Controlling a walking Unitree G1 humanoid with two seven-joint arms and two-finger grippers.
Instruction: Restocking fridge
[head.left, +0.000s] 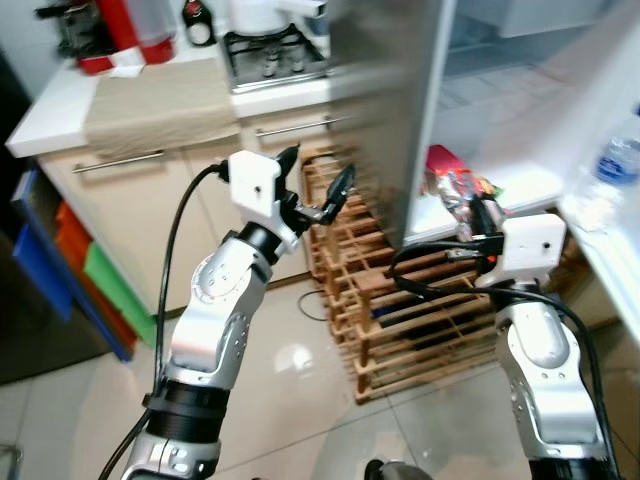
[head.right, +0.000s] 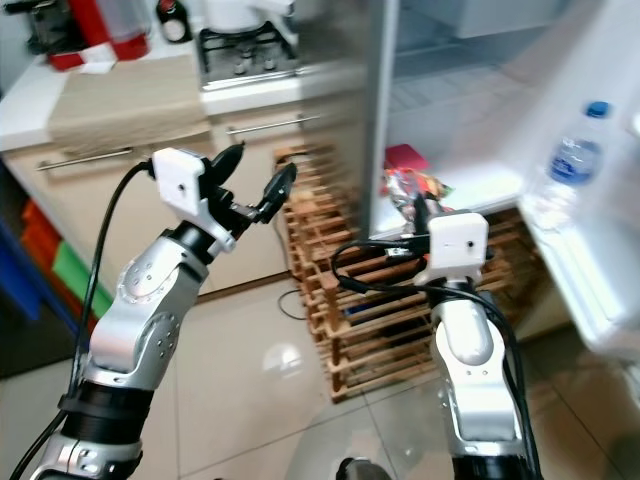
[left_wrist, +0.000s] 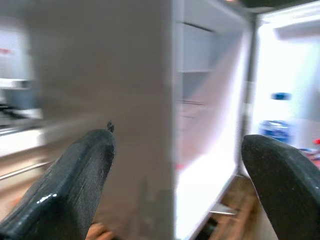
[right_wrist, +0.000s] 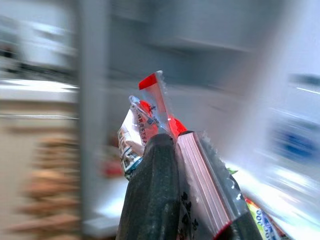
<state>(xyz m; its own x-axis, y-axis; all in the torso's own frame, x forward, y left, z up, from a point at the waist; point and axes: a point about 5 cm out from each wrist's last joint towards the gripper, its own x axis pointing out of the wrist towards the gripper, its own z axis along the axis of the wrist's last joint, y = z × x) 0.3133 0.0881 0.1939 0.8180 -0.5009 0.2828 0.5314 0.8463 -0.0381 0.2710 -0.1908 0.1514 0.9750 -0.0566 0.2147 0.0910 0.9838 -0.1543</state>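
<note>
Tiled floor (head.left: 300, 400); right end effector (right_wrist: 172, 145) grasping snack packet (right_wrist: 150, 107); left end effector (head.left: 318, 190) released.

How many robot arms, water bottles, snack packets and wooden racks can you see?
Robot arms: 2, the left tool open near the fridge's side wall, the right tool shut on the snack packet
Water bottles: 1, the water bottle in the door shelf
Snack packets: 1
Wooden racks: 1, the wooden rack on the floor
Total: 5

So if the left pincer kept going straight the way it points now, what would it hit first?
Probably the grey side wall of the open fridge; the open left pincer points about at its front edge, though blur leaves depth unclear.
</note>
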